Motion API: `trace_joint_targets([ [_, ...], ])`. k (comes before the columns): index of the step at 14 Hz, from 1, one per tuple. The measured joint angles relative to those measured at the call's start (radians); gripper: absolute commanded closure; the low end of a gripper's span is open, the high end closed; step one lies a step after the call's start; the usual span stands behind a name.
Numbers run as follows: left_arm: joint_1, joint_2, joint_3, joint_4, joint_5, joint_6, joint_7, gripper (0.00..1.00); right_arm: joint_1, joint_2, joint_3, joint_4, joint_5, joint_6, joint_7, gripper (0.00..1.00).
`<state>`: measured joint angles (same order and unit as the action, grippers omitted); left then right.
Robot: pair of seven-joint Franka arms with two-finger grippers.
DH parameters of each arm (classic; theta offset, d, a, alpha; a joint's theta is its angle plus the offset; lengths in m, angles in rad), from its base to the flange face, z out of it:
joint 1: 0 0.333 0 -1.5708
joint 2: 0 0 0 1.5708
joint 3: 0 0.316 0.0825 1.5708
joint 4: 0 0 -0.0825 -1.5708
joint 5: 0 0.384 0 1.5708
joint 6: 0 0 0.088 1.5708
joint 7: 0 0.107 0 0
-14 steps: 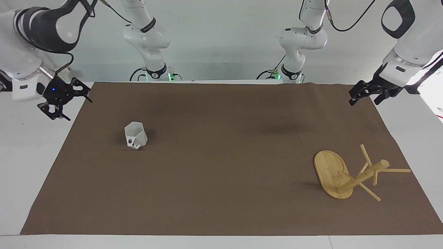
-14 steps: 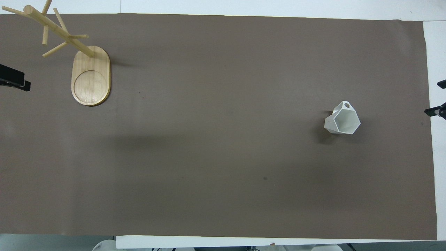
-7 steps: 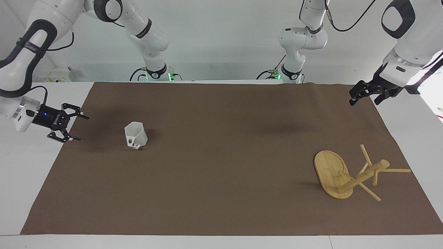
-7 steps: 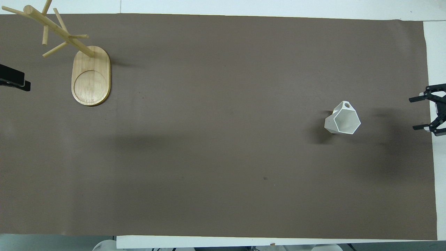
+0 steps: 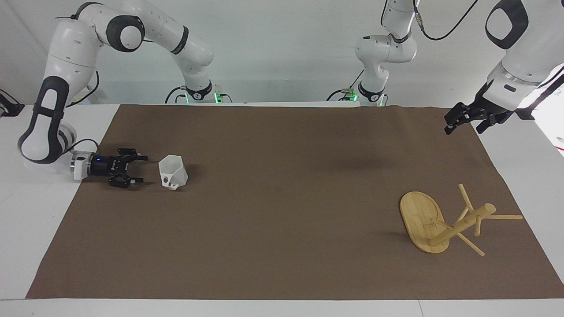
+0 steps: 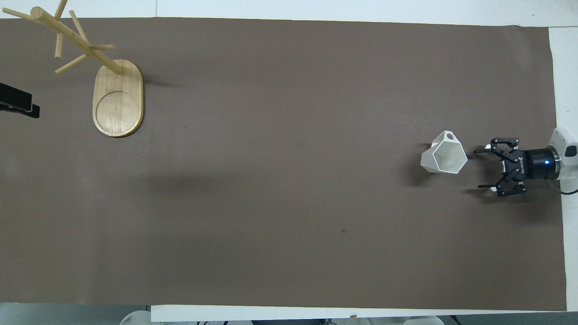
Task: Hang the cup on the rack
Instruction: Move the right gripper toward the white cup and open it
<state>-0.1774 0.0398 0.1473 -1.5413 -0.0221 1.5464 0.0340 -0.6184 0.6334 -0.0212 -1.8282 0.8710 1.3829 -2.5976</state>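
Observation:
The white faceted cup (image 5: pixel 172 172) stands mouth up on the brown mat toward the right arm's end; it also shows in the overhead view (image 6: pixel 445 155). My right gripper (image 5: pixel 143 168) is open, low and level over the mat, right beside the cup and apart from it, fingers pointing at it; it also shows in the overhead view (image 6: pixel 476 168). The bamboo rack (image 5: pixel 421 215) stands on its oval base toward the left arm's end, empty pegs spread from its post (image 6: pixel 74 38). My left gripper (image 5: pixel 462 128) waits open, raised over the mat's edge at the left arm's end.
The brown mat (image 5: pixel 282 229) covers most of the white table. A black tip of the left gripper (image 6: pixel 18 104) shows at the overhead view's edge, nearer to the robots than the rack's pegs.
My right gripper has come down from the table's end and moved in along the mat, level, up to the cup. The cup, the rack and the left arm have not moved.

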Motion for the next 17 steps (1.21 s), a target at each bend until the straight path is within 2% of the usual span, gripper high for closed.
trace_joint_targets([
  [7,0.0,0.0,0.0,0.0,0.0,0.0,0.0,0.0,0.011,-0.048,0.003,-0.094,0.08,0.003,-0.009,0.0],
  [13,0.0,0.0,0.0,0.0,0.0,0.0,0.0,0.0,0.087,-0.05,0.009,-0.104,0.147,0.011,-0.022,0.0],
  [17,0.0,0.0,0.0,0.0,0.0,0.0,0.0,0.0,0.102,-0.05,0.009,-0.11,0.16,0.027,-0.024,0.0],
])
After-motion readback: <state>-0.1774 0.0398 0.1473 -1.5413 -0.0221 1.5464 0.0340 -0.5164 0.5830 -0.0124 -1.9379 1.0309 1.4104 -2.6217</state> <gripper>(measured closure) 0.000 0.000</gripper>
